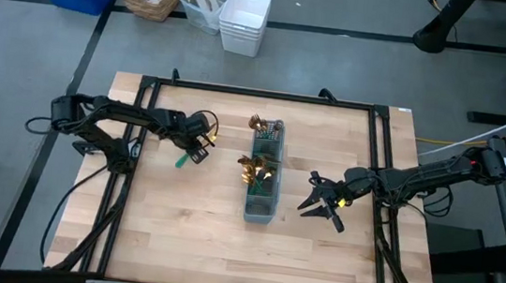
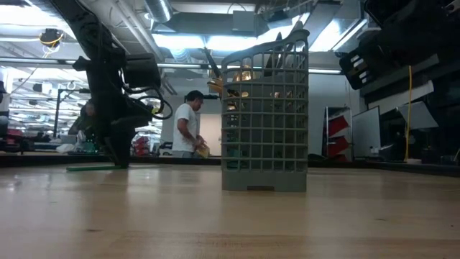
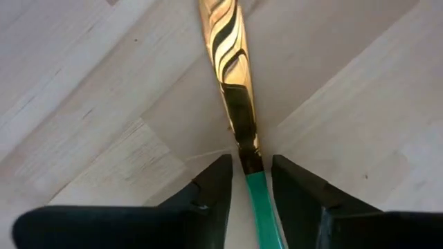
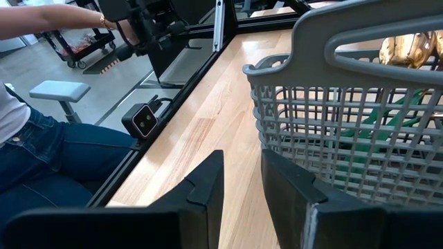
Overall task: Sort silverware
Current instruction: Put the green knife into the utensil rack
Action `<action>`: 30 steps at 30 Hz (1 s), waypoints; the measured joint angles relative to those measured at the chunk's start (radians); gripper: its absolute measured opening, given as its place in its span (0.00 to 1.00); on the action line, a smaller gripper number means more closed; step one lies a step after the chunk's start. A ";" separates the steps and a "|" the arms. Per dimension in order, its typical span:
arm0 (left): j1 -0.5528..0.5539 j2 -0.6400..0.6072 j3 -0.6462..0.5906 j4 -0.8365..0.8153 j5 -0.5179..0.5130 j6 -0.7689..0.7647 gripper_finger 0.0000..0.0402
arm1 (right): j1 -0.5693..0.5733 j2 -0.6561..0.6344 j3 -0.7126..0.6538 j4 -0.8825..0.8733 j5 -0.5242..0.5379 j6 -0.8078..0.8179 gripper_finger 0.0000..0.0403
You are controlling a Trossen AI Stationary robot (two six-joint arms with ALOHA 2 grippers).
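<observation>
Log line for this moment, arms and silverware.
left gripper: closing, straddling knife on table | right gripper: open, beside caddy

Knife (image 1: 181, 160) left of caddy (image 1: 261, 204)

Overhead looks down; low faces level (both share caddy (image 1: 263, 176)).

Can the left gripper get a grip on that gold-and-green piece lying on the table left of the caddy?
Probably yes. The left gripper is down at the piece, its closing fingers either side of the handle, with nothing else between them. The caddy stands apart.
</observation>
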 joint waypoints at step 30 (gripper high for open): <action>0.005 -0.034 -0.008 0.015 0.066 -0.134 0.07 | 0.000 0.000 0.000 -0.005 0.000 0.000 0.25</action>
